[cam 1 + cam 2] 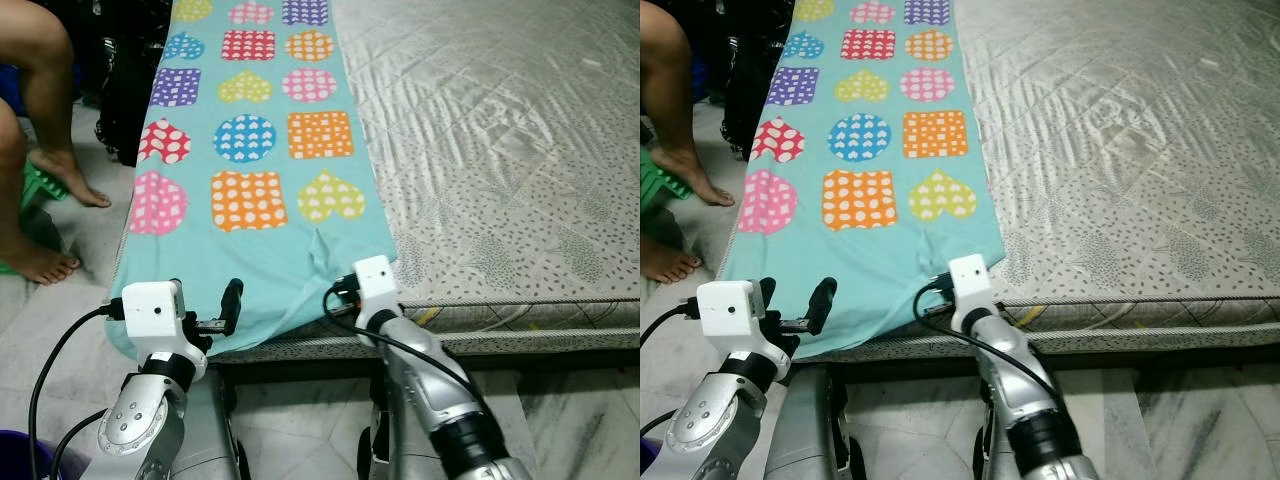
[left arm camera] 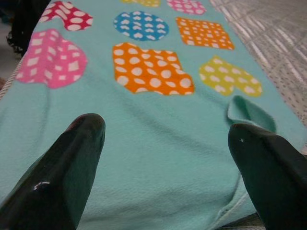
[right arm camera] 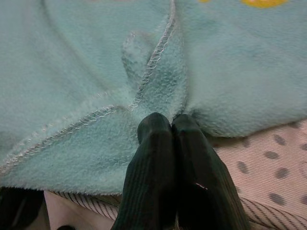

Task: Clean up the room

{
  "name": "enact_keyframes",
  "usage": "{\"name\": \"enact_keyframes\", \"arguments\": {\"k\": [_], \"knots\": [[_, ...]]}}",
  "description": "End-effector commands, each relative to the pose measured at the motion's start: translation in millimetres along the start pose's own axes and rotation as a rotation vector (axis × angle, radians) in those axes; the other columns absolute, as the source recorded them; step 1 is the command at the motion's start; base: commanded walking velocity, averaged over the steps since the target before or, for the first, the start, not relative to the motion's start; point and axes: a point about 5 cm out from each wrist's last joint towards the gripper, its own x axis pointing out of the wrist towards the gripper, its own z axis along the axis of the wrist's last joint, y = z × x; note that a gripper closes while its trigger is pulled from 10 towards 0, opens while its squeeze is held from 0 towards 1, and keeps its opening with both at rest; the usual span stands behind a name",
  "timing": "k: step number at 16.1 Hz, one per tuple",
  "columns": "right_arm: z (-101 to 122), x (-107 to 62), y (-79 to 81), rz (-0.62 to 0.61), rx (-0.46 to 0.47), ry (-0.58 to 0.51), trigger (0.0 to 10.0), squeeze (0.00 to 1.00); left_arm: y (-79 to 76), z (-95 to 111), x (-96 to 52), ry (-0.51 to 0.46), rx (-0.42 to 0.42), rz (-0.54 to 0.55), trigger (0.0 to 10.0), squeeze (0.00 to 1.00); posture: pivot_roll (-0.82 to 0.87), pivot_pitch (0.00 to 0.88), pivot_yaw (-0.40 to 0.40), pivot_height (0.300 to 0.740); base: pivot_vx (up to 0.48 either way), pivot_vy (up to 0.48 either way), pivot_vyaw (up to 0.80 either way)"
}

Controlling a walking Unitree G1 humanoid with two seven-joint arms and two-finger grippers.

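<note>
1. Along the bed's [image 1: 520, 150] left edge lies the teal fleece blanket [image 1: 250, 250], spread flat, hem overhanging the near edge.
2. Blanket judged light, soft, limp; it will drape and bunch, so grip at hem corners.
3. Right hand [image 3: 172, 132]: fingers closed together, pinching a hem fold near the blanket's near right corner.
4. Left hand [image 2: 168, 139]: fingers spread open, just above the near left hem, holding nothing.
5. A person's bare feet [image 1: 60, 185] rest on the floor beside the bed.

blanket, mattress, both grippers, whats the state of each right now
blanket: spread flat along the mattress's left side, near edge puckered at the right gripper
mattress: bare, quilted cover showing
left gripper: open, fingers over the blanket's near edge
right gripper: shut on the blanket's hem fold
</note>
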Motion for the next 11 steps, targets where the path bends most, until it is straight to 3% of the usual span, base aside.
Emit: {"name": "enact_keyframes", "arguments": {"k": [1,7,8,9,10,11], "knots": [[-4.9,-7.1,-5.7,-0.018,0.018,0.027,0.0,0.00,4.5,-2.7,-2.6,0.011,0.004,0.026,10.0,0.00,0.02,0.198,-0.023,0.550,0.000,0.000,0.00],[-16.3,-42.2,-29.3,-0.078,0.005,0.098,0.0,0.00,5.1,-3.9,-1.6,0.015,0.003,0.030,10.0,0.00,0.00,0.199,-0.021,0.550,0.000,0.000,0.00],[-18.8,-46.0,-32.2,-0.089,-0.002,0.111,3.7,0.00,5.3,-4.3,-1.2,0.017,0.002,0.029,10.0,0.00,-0.01,0.199,-0.019,0.550,0.000,0.000,0.00],[-20.9,-48.2,-34.1,-0.096,-0.006,0.122,7.8,0.42,5.0,-5.0,-0.8,0.020,0.001,0.026,10.0,0.00,-0.01,0.199,-0.018,0.550,0.000,0.000,0.00],[-21.8,-50.1,-35.6,-0.103,-0.006,0.127,10.0,1.00,4.5,-5.4,-0.3,0.022,0.001,0.024,10.0,0.00,-0.01,0.198,-0.016,0.550,0.000,0.000,0.00],[-20.4,-52.9,-35.6,-0.101,-0.032,0.134,10.0,1.00,4.2,-5.5,0.0,0.022,0.002,0.021,10.0,0.00,-0.01,0.197,-0.015,0.550,0.000,0.000,0.00]]}}
